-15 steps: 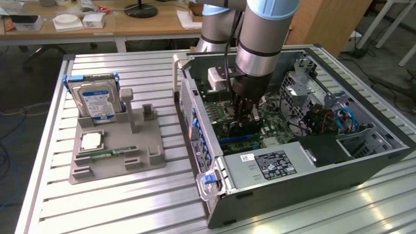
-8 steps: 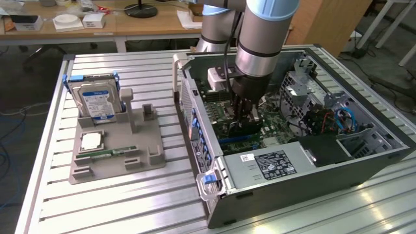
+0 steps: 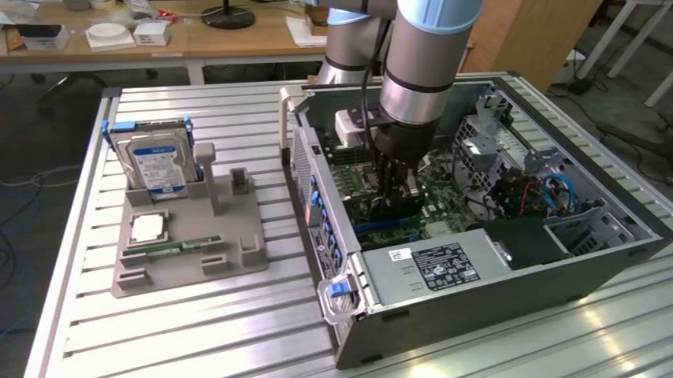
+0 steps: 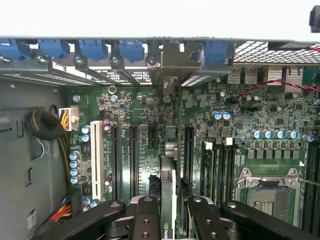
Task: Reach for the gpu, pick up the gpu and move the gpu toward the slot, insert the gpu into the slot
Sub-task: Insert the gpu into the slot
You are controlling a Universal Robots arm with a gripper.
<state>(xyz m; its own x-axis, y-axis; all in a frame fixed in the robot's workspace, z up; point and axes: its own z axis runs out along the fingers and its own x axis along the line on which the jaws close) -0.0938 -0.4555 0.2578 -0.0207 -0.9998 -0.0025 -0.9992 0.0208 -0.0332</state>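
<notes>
exterior view: the arm reaches down into an open computer case (image 3: pixel 589 236) lying on its side on a slatted metal table (image 3: pixel 210 331). the tool (image 3: pixel 395 197) is deep inside the case, just above the green motherboard (image 3: pixel 352 177), and clenches the gpu (image 3: pixel 398 211), of which a dark part shows under the fingers. a grey power supply (image 3: pixel 431 268) with a label lies at the near end of the case. toward the exterior view's left, well apart from the case, a grey fixture tray (image 3: pixel 189 244) carries a blue-labelled hard drive (image 3: pixel 158 165) standing upright, a square processor (image 3: pixel 147 228) and a narrow green memory stick (image 3: pixel 173 248).

wrist view: the gpu (image 4: pixel 169 200) is seen edge-on, held upright between the black fingers (image 4: pixel 146 220), its metal bracket (image 4: pixel 171 65) reaching the row of blue clips on the case wall. the card stands over the slot (image 4: pixel 170 135), between parallel dark connector strips; whether it is fully seated cannot be told. a white connector strip (image 4: pixel 97 160) lies beside them, and the silver processor socket (image 4: pixel 267 192) lies on the other side.
</notes>
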